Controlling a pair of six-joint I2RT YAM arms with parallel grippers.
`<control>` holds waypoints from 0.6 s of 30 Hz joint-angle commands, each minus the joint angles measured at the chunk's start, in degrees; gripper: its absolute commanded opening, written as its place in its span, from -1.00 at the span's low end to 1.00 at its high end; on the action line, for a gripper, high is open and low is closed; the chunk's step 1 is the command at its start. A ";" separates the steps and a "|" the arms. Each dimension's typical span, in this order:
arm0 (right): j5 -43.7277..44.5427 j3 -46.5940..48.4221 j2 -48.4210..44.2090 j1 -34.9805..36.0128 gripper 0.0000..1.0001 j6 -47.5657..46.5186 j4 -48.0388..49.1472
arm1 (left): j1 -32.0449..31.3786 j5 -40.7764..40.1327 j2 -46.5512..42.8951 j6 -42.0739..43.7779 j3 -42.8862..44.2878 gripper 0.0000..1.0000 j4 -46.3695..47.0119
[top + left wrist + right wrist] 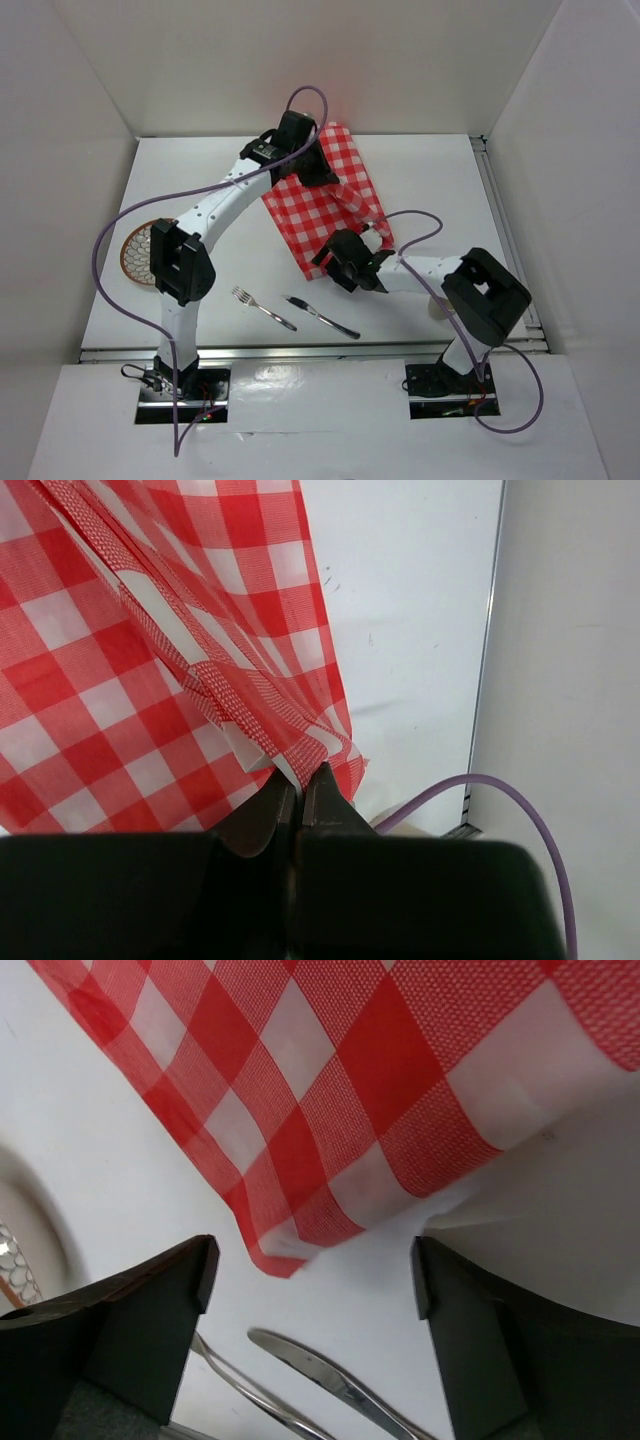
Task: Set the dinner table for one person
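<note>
The left hand (300, 785) pinches the cloth (120, 680) at its bunched edge; the right hand (314, 1275) gapes wide above a corner. It looks light and limp: grip corners, spread over the rigid bench (440, 180)

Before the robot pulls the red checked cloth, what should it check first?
1. The left tool is shut on the checked cloth: ok.
2. The right tool is open, cloth corner in front of it: ok.
3. Cloth flat on the dinner table: not ok, bunched at the left tool.
4. The fork and knife lie clear of the cloth: ok.
5. The plate is clear of the cloth: ok.
6. The purple cable is free of snags: cannot tell.
</note>
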 commanded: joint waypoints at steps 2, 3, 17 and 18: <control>6.80 4.46 4.73 1.37 0.71 5.98 -0.39 | 0.77 1.91 0.03 1.36 0.65 -1.00 -1.58; 6.81 5.08 5.96 1.37 0.63 5.98 -0.40 | 0.77 1.92 0.03 1.36 0.65 -1.00 -1.58; 24.90 12.20 -2.36 -7.14 -1.00 -18.56 -7.97 | 10.25 5.78 -1.81 3.73 5.82 -1.00 -2.81; 24.91 11.68 -5.86 -9.59 -1.00 -22.54 -4.04 | 12.79 7.44 -2.42 3.73 6.35 -1.00 -2.81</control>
